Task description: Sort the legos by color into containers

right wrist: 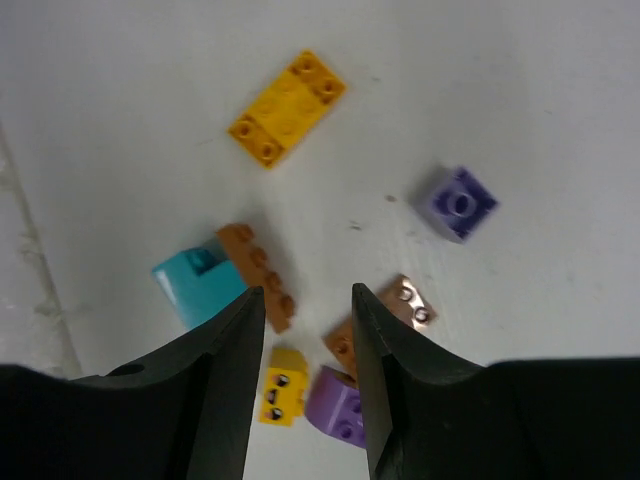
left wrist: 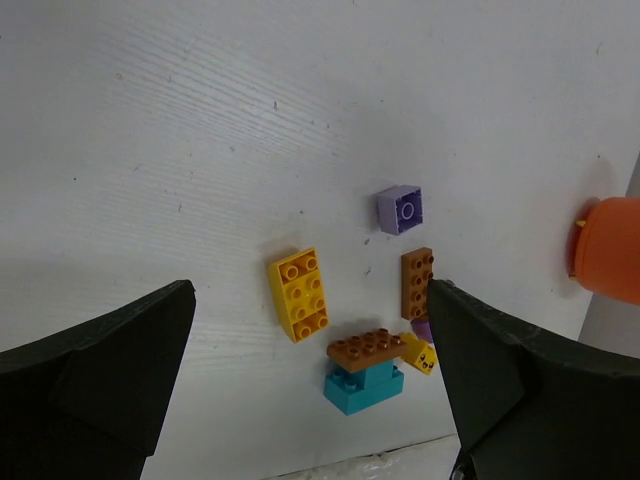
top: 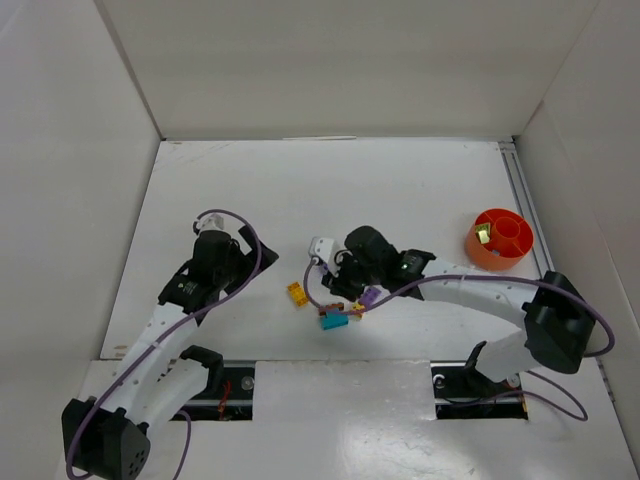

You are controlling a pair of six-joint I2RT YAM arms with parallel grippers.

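The legos lie in a cluster on the white table. In the right wrist view I see a yellow-orange brick (right wrist: pixel 288 108), a light purple brick (right wrist: pixel 458 203), a brown plate (right wrist: pixel 260 275) on a teal brick (right wrist: pixel 197 285), a small yellow brick (right wrist: pixel 280 385), another brown brick (right wrist: pixel 405 305) and a purple brick (right wrist: pixel 340 405). My right gripper (right wrist: pixel 307 300) hovers open and empty over them (top: pixel 343 285). My left gripper (left wrist: pixel 311 295) is open and empty, left of the cluster (top: pixel 243 258). The orange bowl (top: pixel 512 250) stands at the right and holds a pale green brick (top: pixel 483 235).
White walls enclose the table on three sides. A rail runs along the table's right edge (top: pixel 522 190). The table's near edge lies just below the teal brick (left wrist: pixel 364 385). The bowl also shows at the right edge of the left wrist view (left wrist: pixel 612 248).
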